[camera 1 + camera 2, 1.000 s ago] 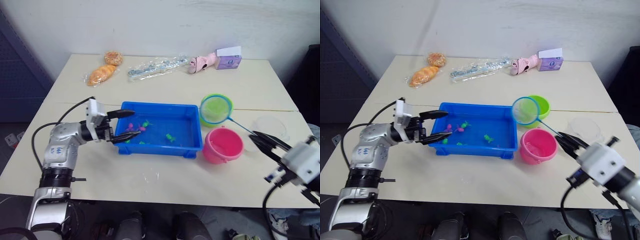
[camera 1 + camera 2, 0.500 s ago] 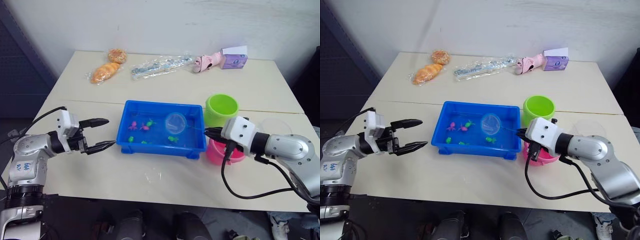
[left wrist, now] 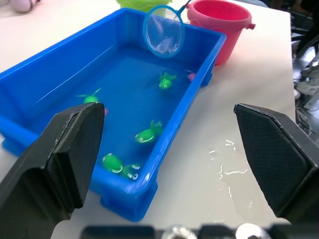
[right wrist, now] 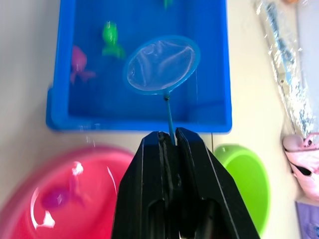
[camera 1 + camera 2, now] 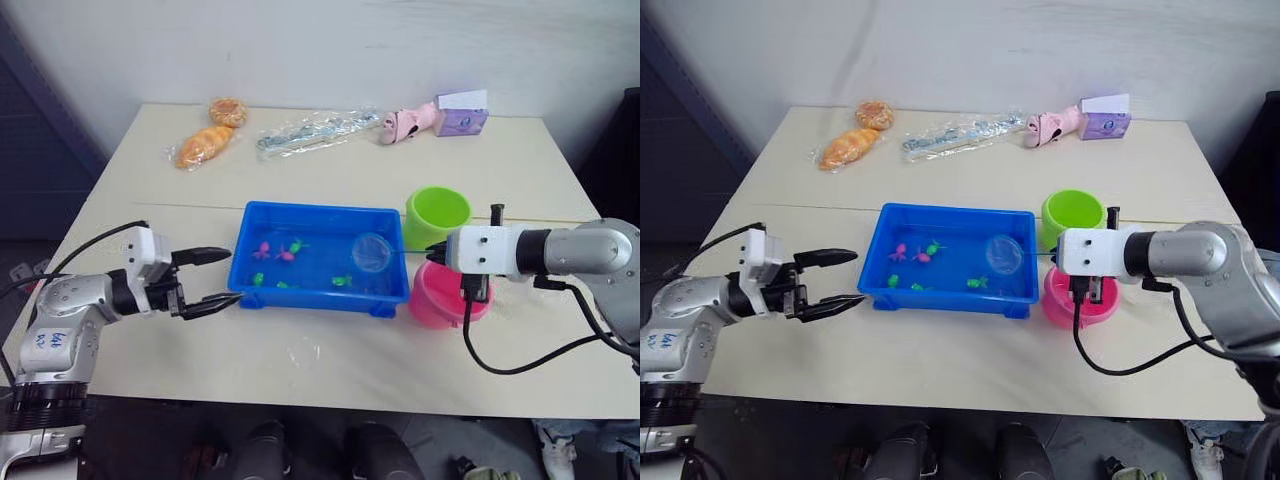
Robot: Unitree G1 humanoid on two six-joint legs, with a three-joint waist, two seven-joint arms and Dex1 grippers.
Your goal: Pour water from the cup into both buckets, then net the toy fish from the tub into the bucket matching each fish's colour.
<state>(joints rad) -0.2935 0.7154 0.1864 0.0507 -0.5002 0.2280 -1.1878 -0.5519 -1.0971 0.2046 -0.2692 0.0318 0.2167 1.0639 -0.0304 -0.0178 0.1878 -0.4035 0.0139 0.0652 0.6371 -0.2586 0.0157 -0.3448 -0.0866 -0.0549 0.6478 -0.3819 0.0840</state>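
Note:
The blue tub (image 5: 315,209) lies mid-table with water and several small pink fish (image 5: 264,249) and green fish (image 5: 342,281) in it. My right gripper (image 5: 434,257) is shut on the thin handle of a small blue net (image 5: 371,251), whose hoop hangs over the tub's right end. The pink bucket (image 5: 435,300) sits right under that gripper with a pink fish (image 4: 57,196) inside, and the lime green bucket (image 5: 438,215) stands just behind it. My left gripper (image 5: 215,278) is open beside the tub's left wall, holding nothing. The cup is hidden.
Along the table's far edge lie two bagged breads (image 5: 205,145), a clear plastic packet (image 5: 315,132), a pink soft toy (image 5: 405,124) and a purple box (image 5: 460,113). A few water drops (image 5: 300,352) wet the table in front of the tub.
The net hoop has shifted toward the tub's right end as my right arm drew back to the right. My open left gripper has come closer to the tub's left wall.

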